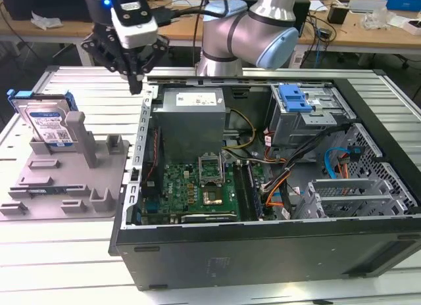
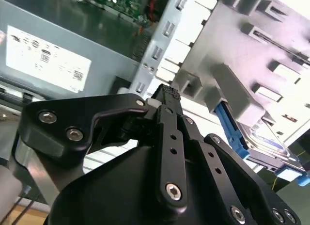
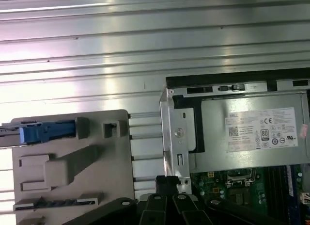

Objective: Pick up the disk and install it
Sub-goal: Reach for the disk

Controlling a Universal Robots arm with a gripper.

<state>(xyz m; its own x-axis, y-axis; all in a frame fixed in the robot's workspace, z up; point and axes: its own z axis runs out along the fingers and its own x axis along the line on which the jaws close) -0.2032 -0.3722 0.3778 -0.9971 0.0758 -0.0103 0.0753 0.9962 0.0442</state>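
Silver-grey jointed robot arm [image 1: 263,29] bends in from twelve o'clock of the exterior view towards eleven o'clock, its wrist turned so the black two-fingered gripper [image 1: 136,87] points straight down. The tips hang above the slatted aluminium table [image 1: 66,252], just beside a corner of the open black computer case [image 1: 263,256], between the case and the pale grey plastic holder [image 1: 99,180]. In both wrist views the gripper [image 2: 167,93] [image 3: 167,180] has its fingers pressed together, with nothing between them. The flat silver disk [image 1: 45,121], framed by its bright blue bracket, stands tilted in the holder at nine o'clock, apart from the gripper. The disk [image 2: 264,137] also appears in the second wrist view, and its blue bracket [image 3: 46,133] in the first.
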